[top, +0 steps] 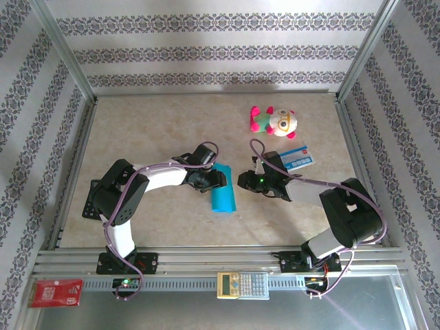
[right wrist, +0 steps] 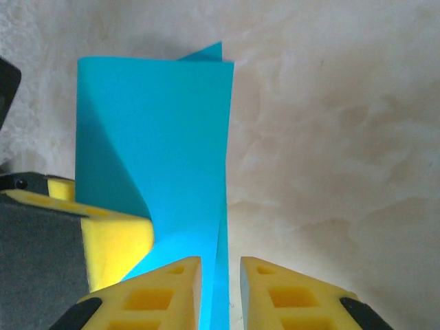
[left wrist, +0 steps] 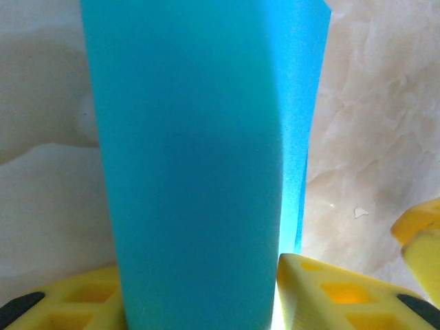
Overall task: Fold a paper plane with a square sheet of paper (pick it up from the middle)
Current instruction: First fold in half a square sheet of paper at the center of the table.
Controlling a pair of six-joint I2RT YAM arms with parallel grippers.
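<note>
The square sheet of paper [top: 223, 190] is teal and folded lengthwise into a narrow rectangle, not a pointed paper plane. It lies mid-table between both arms. My left gripper [top: 214, 180] straddles the sheet's far end from the left. In the left wrist view the folded paper [left wrist: 192, 158] stands between the left gripper's [left wrist: 201, 275] spread jaws, with a lit gap beside the right finger [left wrist: 323, 289]. My right gripper [top: 242, 181] comes from the right. In the right wrist view its [right wrist: 220, 265] jaws stand slightly apart short of the paper's [right wrist: 165, 130] right edge. A left finger [right wrist: 113, 237] rests against the sheet.
A plush toy [top: 275, 122] lies at the back right, with a white-and-blue card [top: 297, 158] just in front of it, near the right arm. On the front rail sit a calculator [top: 242, 284] and a red packet [top: 56, 292]. Metal frame posts border the table.
</note>
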